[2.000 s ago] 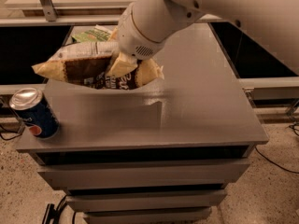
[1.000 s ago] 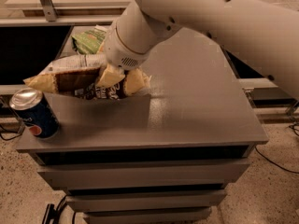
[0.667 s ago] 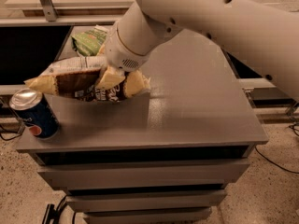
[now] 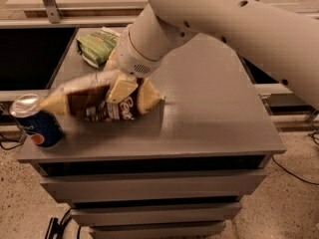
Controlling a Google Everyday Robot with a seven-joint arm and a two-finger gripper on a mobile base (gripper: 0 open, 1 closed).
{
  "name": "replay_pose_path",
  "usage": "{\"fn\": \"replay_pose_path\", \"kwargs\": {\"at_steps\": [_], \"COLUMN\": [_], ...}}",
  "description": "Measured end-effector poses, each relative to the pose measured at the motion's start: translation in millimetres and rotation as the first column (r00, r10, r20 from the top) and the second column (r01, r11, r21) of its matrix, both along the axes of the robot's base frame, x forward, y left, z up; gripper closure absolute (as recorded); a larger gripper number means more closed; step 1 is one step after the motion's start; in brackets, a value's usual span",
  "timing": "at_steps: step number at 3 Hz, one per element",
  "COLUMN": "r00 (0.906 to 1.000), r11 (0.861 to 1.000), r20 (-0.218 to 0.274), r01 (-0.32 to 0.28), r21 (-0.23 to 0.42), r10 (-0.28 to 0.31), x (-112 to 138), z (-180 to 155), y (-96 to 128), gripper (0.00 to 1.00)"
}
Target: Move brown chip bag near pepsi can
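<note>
At the far left, the pepsi can (image 4: 37,124) is seen standing upright at the front left corner of the tabletop (image 4: 214,113), its silver top tipped slightly toward the camera. Just to its right the brown chip bag (image 4: 92,101) is found, its long axis laid roughly left to right across the tabletop. Its cream left end reaches to just beside the can's top, though contact between the two cannot be made out. Whether the bag's underside rests on the surface or is carried just above it cannot be told either.

Behind the bag, toward the back left, a smaller green bag (image 4: 97,46) is left lying well apart from the can.

The bag's right end is being let go by the hand (image 4: 132,91), whose pale fingers are opening over the dark lettered middle. The bag thus extends leftward from the hand, toward the can. The white arm (image 4: 224,19) is seen running up and away to the right.

The placement is judged nearly complete, with the release already under way. Care is called for so that the can is not nudged off the edge.
</note>
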State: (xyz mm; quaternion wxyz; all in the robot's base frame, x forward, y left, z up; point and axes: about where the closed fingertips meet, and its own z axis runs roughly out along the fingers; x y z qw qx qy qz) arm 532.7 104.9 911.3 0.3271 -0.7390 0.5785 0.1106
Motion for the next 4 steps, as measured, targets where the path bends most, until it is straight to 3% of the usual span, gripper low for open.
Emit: {"fn": "replay_pose_path", "kwargs": {"at_steps": [1,3,4], "r00": [0.9997,0.999,0.9995], "r11": [1.0,0.999,1.0], "r20": [-0.015,-0.03,-0.03], "r01": [0.018,0.031,0.001], "r21": [-0.006,-0.014,-0.016], "r10": [-0.018,-0.032,-0.001], "x": [6.8,12.0,1.3], "z": [-7.7,-15.2,-3.5], "y": [-3.7,-7.4,-20.7], "gripper": [0.0,0.0,0.0]}}
